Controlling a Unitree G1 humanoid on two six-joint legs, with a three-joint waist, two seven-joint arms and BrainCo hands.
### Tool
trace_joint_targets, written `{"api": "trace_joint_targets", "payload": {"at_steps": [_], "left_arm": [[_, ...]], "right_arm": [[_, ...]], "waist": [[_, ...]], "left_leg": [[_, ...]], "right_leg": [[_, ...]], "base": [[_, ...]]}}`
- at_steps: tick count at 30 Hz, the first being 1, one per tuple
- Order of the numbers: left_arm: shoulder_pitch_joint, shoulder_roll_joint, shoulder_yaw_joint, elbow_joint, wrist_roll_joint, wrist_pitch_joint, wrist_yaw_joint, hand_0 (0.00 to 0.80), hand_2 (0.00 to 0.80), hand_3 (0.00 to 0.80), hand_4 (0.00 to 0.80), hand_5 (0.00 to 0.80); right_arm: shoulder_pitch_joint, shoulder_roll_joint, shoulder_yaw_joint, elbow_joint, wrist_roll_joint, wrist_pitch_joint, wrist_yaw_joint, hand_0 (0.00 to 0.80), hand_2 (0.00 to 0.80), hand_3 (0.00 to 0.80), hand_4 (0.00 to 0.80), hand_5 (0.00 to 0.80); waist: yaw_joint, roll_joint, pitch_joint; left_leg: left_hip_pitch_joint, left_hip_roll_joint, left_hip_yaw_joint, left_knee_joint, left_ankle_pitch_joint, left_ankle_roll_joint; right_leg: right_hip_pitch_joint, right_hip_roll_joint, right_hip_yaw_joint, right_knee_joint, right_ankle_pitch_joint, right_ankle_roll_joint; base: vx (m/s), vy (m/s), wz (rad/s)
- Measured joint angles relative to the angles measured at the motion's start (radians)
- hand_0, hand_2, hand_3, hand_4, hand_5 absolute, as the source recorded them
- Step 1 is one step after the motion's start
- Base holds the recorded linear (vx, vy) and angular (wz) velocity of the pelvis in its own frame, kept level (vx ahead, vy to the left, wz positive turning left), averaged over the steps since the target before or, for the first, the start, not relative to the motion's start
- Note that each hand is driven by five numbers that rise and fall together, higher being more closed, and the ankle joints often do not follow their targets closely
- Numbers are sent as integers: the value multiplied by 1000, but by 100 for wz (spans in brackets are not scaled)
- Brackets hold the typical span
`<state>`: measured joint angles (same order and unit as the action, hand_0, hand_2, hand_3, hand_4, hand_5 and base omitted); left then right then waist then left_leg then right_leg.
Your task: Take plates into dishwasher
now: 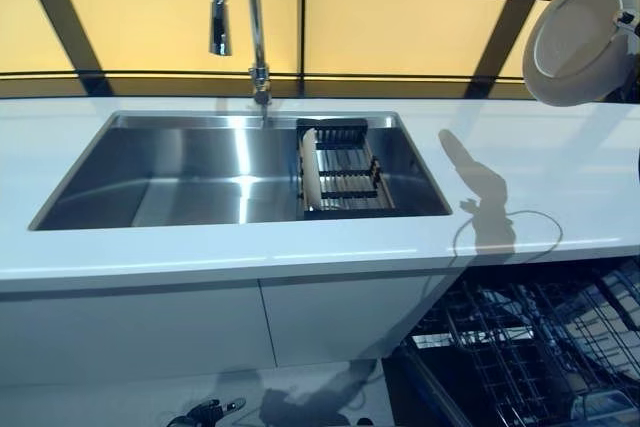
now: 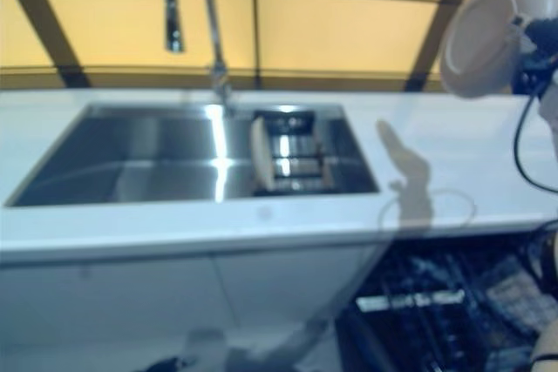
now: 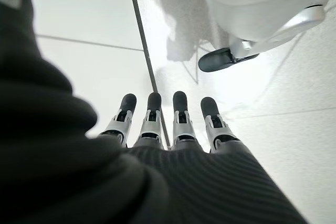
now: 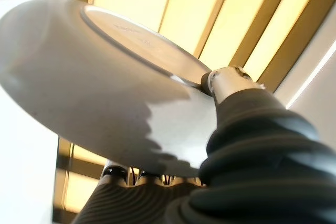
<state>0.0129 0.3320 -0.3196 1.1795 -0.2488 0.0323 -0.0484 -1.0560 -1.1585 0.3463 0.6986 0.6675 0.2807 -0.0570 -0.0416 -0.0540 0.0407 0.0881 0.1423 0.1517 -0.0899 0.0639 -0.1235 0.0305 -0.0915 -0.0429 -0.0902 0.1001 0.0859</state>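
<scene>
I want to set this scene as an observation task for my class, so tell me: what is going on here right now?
A humanoid robot stands at a white counter with a steel sink. Its right hand grips a white plate, raised at the right, above the counter. Below it, the dishwasher is open with its wire rack showing, and the plate is not in it yet. The left hand hangs low near the floor, fingers straight, holding nothing. A small drying rack sits in the sink beneath the tap.
</scene>
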Motion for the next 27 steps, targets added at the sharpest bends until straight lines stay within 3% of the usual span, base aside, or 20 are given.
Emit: {"api": "trace_joint_targets", "payload": {"at_steps": [5,21,27], "left_arm": [[16,-5,23,7,41,0,-1,0,0,0,0,0],[24,-24,67,21,83,-29,-1,0,0,0,0,0],[28,-24,76,26,83,-42,-1,0,0,0,0,0]], "right_arm": [[216,-76,-95,-118,-66,-1,77,800,800,800,800,800],[733,-144,-457,-350,-187,-43,253,800,800,800,800,800],[924,-142,-588,-408,-182,-78,287,800,800,800,800,800]], "waist": [[-43,-2,-3],[-150,3,19],[-186,0,43]], "left_leg": [[6,12,31,0,-7,-8],[8,25,122,0,-26,-17],[8,25,126,0,-30,-18]], "right_leg": [[-17,17,31,0,2,-5],[-66,42,116,0,12,-8],[-68,45,121,0,12,-9]], "base": [[13,-42,-17],[3,-25,-16],[-18,-12,-4]]}}
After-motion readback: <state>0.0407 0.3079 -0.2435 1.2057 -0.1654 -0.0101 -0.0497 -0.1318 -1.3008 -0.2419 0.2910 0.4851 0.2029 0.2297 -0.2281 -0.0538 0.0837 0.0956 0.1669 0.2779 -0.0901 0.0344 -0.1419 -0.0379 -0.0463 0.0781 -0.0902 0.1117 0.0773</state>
